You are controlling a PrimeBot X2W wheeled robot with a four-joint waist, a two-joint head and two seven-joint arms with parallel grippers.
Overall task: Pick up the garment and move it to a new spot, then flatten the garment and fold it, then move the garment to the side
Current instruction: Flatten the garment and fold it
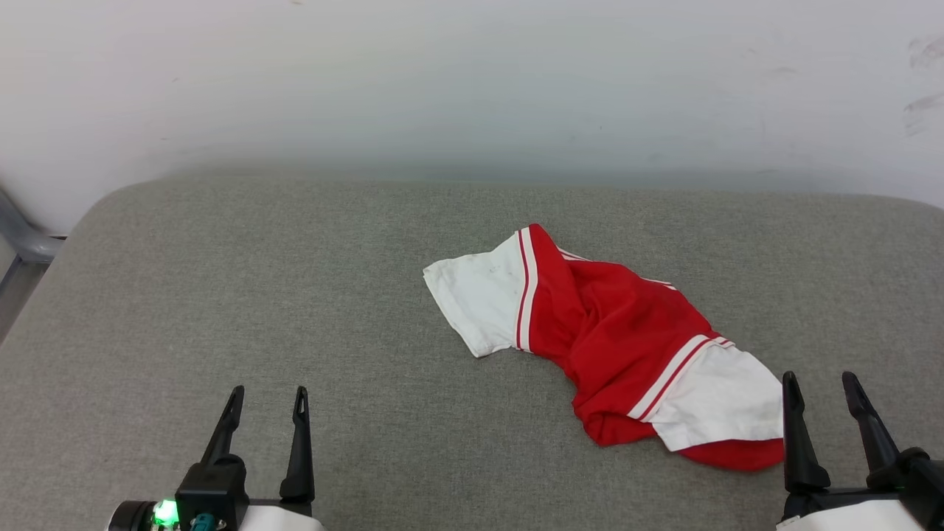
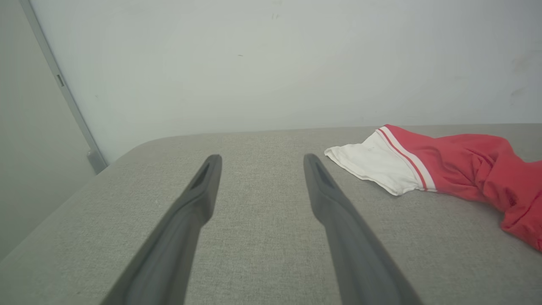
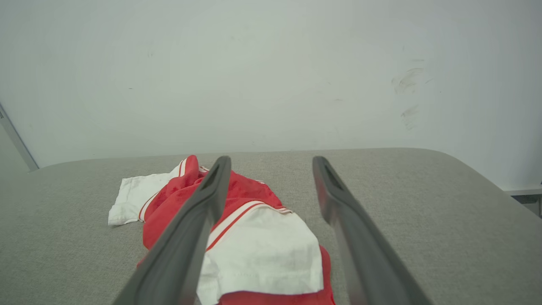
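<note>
You had the garment (image 1: 619, 339) lying crumpled on the grey padded surface (image 1: 295, 295), right of centre: red body bunched up, both white striped-trim sleeves flopped out.

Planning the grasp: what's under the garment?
The garment lies bunched on the grey fabric surface, which borders it all round. Anything beneath its folds is hidden.

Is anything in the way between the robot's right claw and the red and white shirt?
No, nothing visible stands in the way. The right gripper is open and close beside the garment. Between the open left gripper and the garment lies only the grey cushion.
</note>
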